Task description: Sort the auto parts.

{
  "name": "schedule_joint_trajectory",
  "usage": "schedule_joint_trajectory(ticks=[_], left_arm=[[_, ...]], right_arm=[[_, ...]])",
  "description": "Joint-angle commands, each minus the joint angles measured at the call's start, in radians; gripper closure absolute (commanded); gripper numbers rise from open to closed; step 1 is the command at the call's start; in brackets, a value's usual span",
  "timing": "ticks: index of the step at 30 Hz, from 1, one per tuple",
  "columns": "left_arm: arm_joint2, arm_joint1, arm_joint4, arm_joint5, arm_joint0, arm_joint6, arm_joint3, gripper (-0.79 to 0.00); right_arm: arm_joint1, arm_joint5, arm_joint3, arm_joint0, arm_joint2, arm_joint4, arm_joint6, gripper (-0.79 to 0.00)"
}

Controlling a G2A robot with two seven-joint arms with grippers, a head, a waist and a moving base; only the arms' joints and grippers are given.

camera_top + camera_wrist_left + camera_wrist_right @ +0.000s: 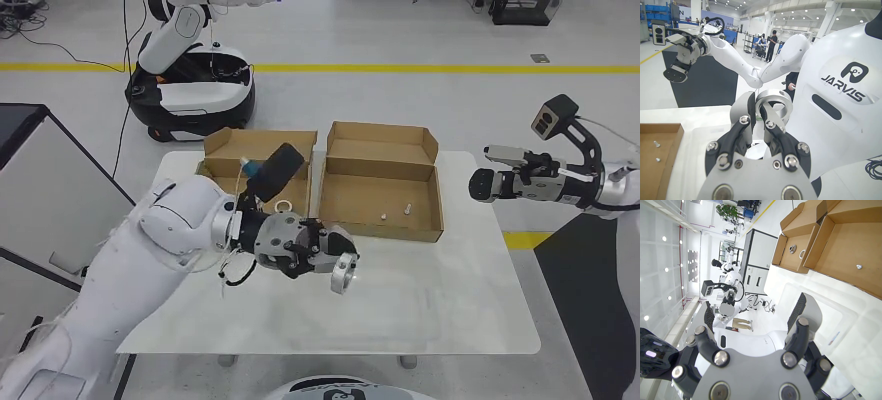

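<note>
1. Two cardboard boxes stand side by side along the upper edge of the white table [450, 300] in the top view: left box [230, 145] and right box [380, 195]. Whether their walls touch, cannot tell.
2. The left gripper [335, 262] is at frame centre, just below the boxes' near walls. It pinches a metal ring [346, 273] by its wall. The left wrist view shows one finger inside the bore and one outside.
3. A clear tray lies on the tabletop right of and below the held ring.
4. The right gripper [478, 184] hangs at the right of the frame, at the table's right edge, near the right box's outer wall but apart from it. Its fingers are spread, with nothing between them.
5. View differences: the right wrist view shows a flanged part [792, 248] and a thin ring [802, 254] on the left box's floor. In the top view the left arm covers the flanged part. Two bolts [407, 209] lie in the right box, near its front wall.
</note>
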Motion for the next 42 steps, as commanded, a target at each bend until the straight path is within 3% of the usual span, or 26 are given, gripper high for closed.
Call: schedule_joint_trajectory(ticks=[1, 6, 10, 21, 26, 42], left_arm=[[0.000, 0.000, 0.000, 0.000, 0.000, 0.000, 0.000, 0.000], [-0.001, 0.000, -0.003, 0.004, 0.003, 0.010, 0.000, 0.000], [-0.015, -0.008, -0.036, -0.014, 0.017, 0.109, -0.007, 0.000], [0.030, -0.039, -0.263, -0.161, 0.002, 0.242, 0.012, 0.000], [0.026, -0.061, -0.386, -0.161, 0.006, 0.281, -0.008, 0.000], [-0.049, -0.172, -0.660, -0.161, 0.082, 0.165, -0.014, 0.000]], right_arm=[[0.000, 0.000, 0.000, 0.000, 0.000, 0.000, 0.000, -0.785], [0.000, 0.000, 0.000, 0.000, 0.000, 0.000, 0.000, -0.785], [0.000, 0.000, 0.000, 0.000, 0.000, 0.000, 0.000, -0.785], [0.000, 0.000, 0.000, 0.000, 0.000, 0.000, 0.000, -0.785], [0.000, 0.000, 0.000, 0.000, 0.000, 0.000, 0.000, -0.785], [0.000, 0.000, 0.000, 0.000, 0.000, 0.000, 0.000, -0.785]])
